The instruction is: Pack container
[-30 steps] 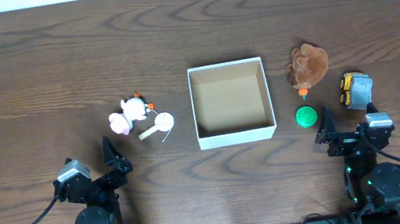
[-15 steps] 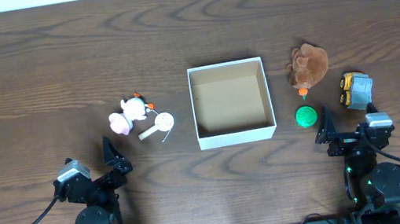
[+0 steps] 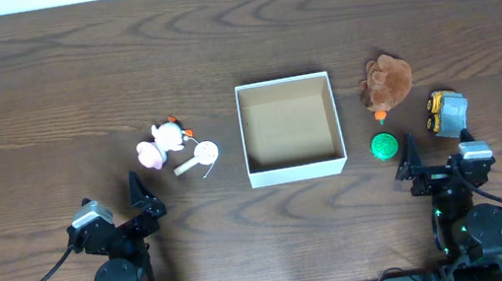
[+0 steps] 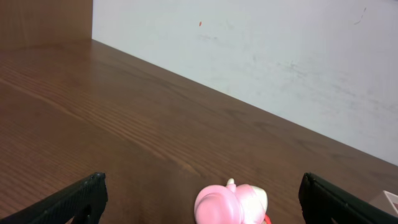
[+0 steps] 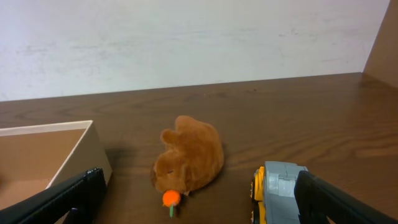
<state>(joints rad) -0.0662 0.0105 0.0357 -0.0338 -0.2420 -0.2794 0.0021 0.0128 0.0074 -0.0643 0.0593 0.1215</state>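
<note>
The container [image 3: 244, 138], a square white-walled box with a bare tan floor, sits mid-table; its corner shows at the left of the right wrist view [image 5: 43, 128]. A pink-and-white toy [image 3: 160, 142] and a white round piece on a stick [image 3: 199, 156] lie to its left. On its right lie a brown plush [image 3: 387, 83], a green ball [image 3: 384, 145] and a yellow-grey truck [image 3: 446, 113]. My left gripper [image 3: 145, 198] is open near the front edge, with the pink toy [image 4: 227, 202] ahead of it. My right gripper [image 3: 407, 162] is open, facing the plush [image 5: 191, 155] and truck [image 5: 277, 190].
Dark wooden table top [image 3: 43, 82] runs back to a pale wall [image 5: 186, 37]. Both arm bases stand at the front edge, with black cables trailing to the sides. The plush has a small orange tip [image 5: 171, 198] pointing toward me.
</note>
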